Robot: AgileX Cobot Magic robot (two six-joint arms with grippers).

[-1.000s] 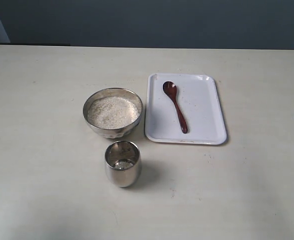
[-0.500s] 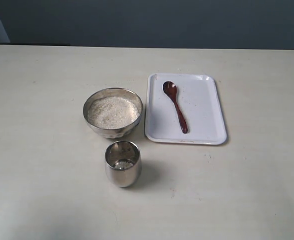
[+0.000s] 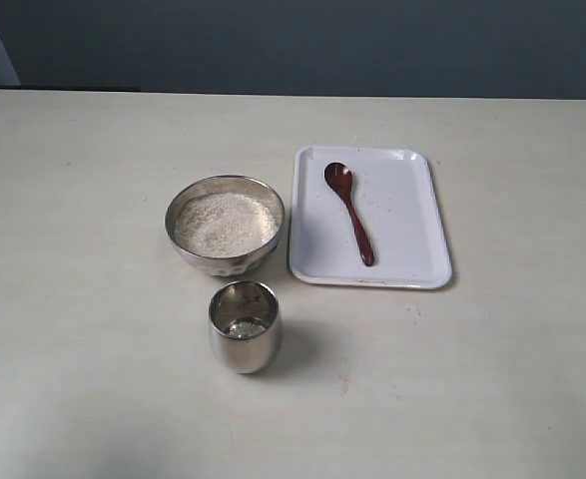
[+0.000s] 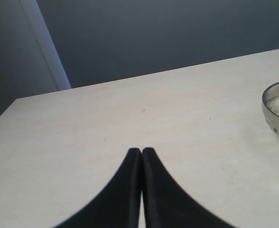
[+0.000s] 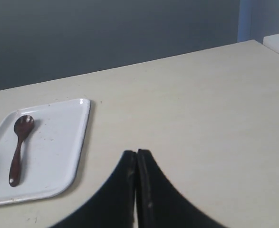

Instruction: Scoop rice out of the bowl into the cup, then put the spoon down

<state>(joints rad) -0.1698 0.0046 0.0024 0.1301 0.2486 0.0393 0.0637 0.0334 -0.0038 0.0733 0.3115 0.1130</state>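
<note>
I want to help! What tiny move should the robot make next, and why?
Probably keep the right gripper shut and let its arm settle at rest, as the spoon already lies on the tray on that arm's side. That gripper and the left gripper are shut and empty, and the cup holds a little rice.

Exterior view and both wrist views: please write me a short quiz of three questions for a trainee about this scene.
1. True or false: the spoon lies on the white tray.
2. Which one holds more rice? A: the bowl. B: the cup.
3. Fill in: the left gripper and the right gripper are both ____, holding nothing.

Key: 1 true; 2 A; 3 shut.
</note>
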